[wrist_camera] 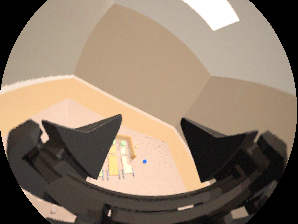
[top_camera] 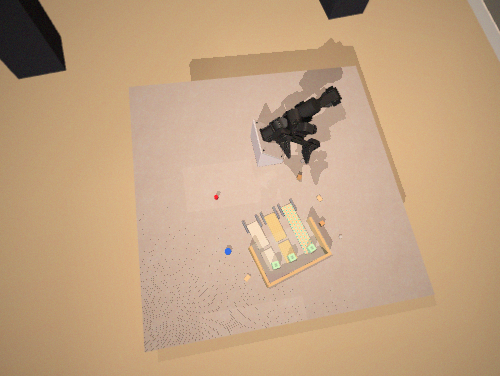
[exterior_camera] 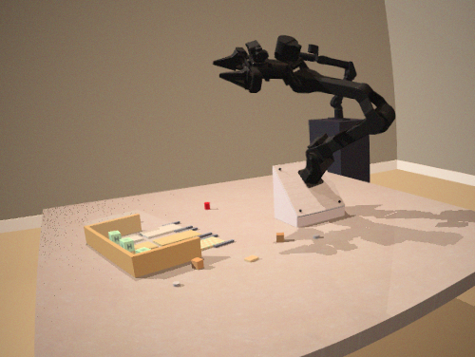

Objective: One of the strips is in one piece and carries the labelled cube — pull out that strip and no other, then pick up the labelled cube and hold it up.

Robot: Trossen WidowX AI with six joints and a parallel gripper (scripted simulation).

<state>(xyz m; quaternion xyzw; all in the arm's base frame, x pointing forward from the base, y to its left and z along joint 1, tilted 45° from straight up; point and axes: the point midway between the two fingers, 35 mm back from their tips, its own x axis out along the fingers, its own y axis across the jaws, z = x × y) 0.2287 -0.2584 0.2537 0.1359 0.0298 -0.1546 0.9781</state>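
A wooden open-ended tray (top_camera: pixel 293 272) (exterior_camera: pixel 161 258) holds three strips side by side. The cream strip (top_camera: pixel 256 233) and the orange strip (top_camera: pixel 274 225) are each split in two pieces. The green patterned strip (top_camera: pixel 297 226) (exterior_camera: pixel 210 243) is in one piece. A green cube sits at the tray end of each strip: one cube (top_camera: pixel 275 264) (exterior_camera: pixel 114 235), a second cube (top_camera: pixel 292 257) (exterior_camera: pixel 126 243) and a third cube (top_camera: pixel 311 247) (exterior_camera: pixel 142 250) on the green strip. My gripper (top_camera: pixel 296 158) (exterior_camera: pixel 218 68) (wrist_camera: pixel 152 119) is open and empty, high above the table and well away from the tray, which shows small in the wrist view (wrist_camera: pixel 120 159).
The arm stands on a pale wedge base (top_camera: pixel 260 150) (exterior_camera: pixel 304 204). Small pieces lie scattered on the table: a red cube (top_camera: pixel 216 197) (exterior_camera: pixel 207 205), a blue ball (top_camera: pixel 228 251), orange cubes (top_camera: pixel 300 176) (exterior_camera: pixel 197 262) and a flat tile (exterior_camera: pixel 252 258). A dark box (exterior_camera: pixel 342 147) stands behind the base.
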